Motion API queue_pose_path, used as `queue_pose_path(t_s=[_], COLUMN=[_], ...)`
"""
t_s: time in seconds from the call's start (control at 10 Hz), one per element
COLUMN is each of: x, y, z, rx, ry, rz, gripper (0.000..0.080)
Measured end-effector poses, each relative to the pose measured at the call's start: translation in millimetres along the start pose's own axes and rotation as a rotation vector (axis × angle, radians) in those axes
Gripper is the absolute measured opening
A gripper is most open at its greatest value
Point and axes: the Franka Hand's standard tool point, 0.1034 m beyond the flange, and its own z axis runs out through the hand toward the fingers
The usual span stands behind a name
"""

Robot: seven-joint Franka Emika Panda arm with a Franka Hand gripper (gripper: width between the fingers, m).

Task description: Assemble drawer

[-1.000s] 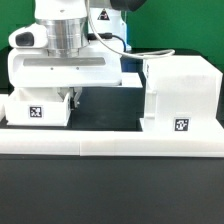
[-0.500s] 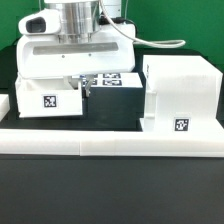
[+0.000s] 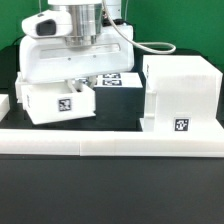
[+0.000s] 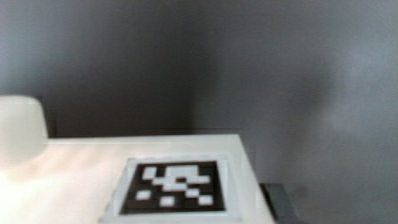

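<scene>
The gripper [image 3: 78,88] reaches down from the arm's broad white hand at the exterior view's left and is clamped on the upper edge of a small tray [image 3: 62,104]. The fingertips themselves are mostly hidden behind the tray's wall. The tray hangs tilted under the hand, its front face and black-and-white tag [image 3: 65,102] turned towards the camera. Its lower edge slants above the dark table [image 3: 115,108]. The large hollow casing [image 3: 180,92] stands upright at the exterior view's right, well apart from the tray, with a tag of its own low on its near face. Between the two and farther back lies the marker board [image 3: 116,80], flat on the table. A long low white rail [image 3: 110,142] runs across the near side, in front of both tray and casing. In the wrist view a flat white tray surface with a blurred tag [image 4: 173,187] fills the lower part, a rounded white shape [image 4: 15,130] beside it against grey.
</scene>
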Motion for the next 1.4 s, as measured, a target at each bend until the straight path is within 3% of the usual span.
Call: queue_pose_path(t_s=[0.7, 0.8, 1.0, 1.4], x=[-3.8, -3.5, 10.1, 7.5], y=[4.2, 4.6, -5.5, -1.0], z=[3.7, 5.9, 4.8, 4.9], rx=[-0.01, -0.022, -0.035, -0.034], ry=[-0.026, -0.029, -0.059, -0.079], rz=[-0.514, -0.604, -0.851, -1.024], gripper=[0.0042, 0.0042, 0.0042, 0.0042])
